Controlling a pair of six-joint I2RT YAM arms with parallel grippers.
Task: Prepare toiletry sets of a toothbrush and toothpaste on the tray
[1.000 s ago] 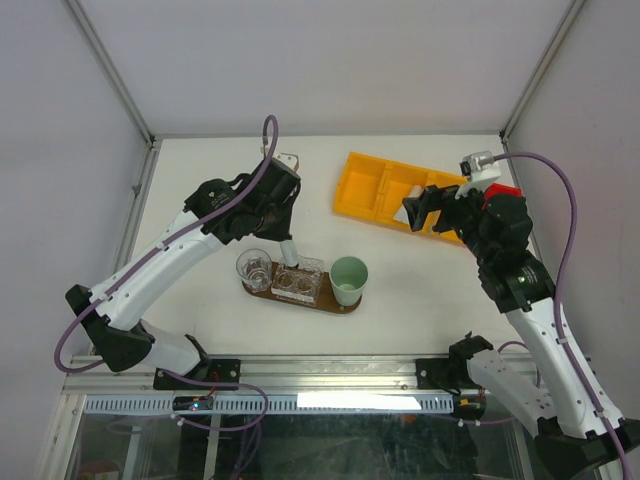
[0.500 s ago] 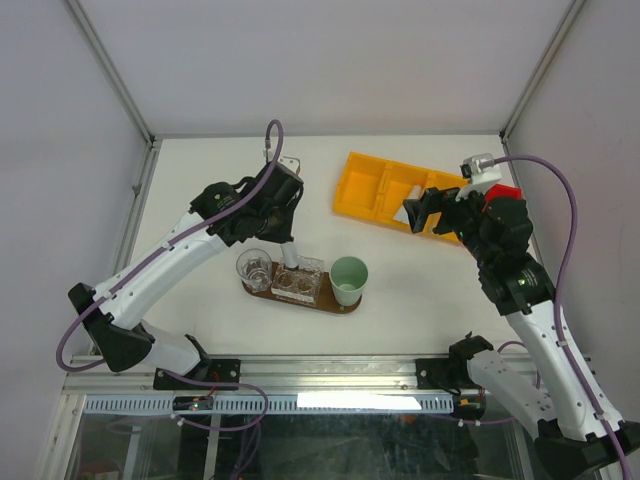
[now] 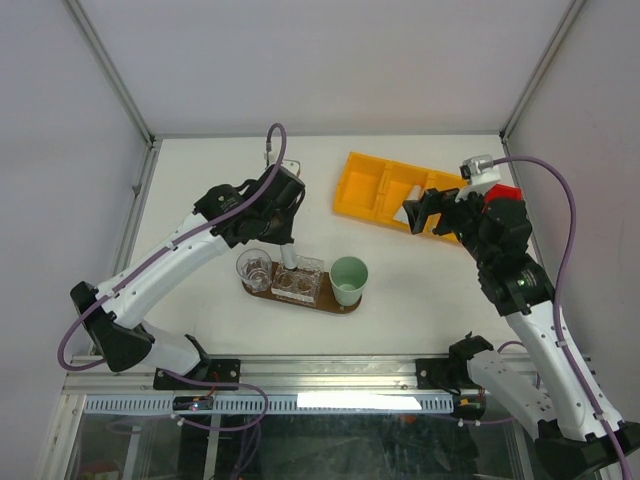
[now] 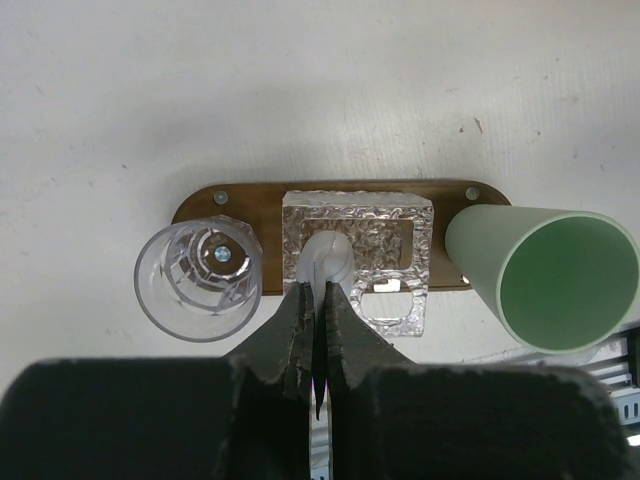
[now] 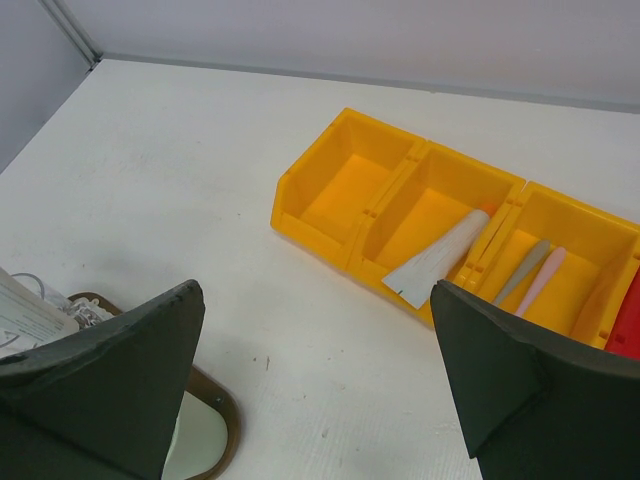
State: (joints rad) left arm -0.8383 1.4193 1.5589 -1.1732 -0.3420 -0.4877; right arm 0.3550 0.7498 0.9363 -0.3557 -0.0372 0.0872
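My left gripper [image 3: 284,243] is shut on a white squeeze tube [image 3: 290,260] and holds it upright, tip down, at the clear holder [image 3: 297,280] in the middle of the dark brown oval tray [image 3: 262,291]. In the left wrist view the jaws [image 4: 318,300] pinch the tube [image 4: 326,260] over the holder [image 4: 385,240] on the tray [image 4: 250,198]. My right gripper [image 3: 421,212] is open and empty over the yellow bin's near edge. In the right wrist view another white tube [image 5: 440,258], a grey brush [image 5: 520,272] and a pink brush [image 5: 546,280] lie in the bin [image 5: 335,195].
A clear glass [image 3: 253,268] stands on the tray's left end and a mint-green cup [image 3: 349,278] on its right end; both flank the left gripper closely [image 4: 200,278] [image 4: 545,275]. The yellow bin [image 3: 370,185] sits at the back right. White walls and metal posts enclose the table.
My left gripper has shifted slightly right and lowered the tube towards the holder. The right arm has barely moved.
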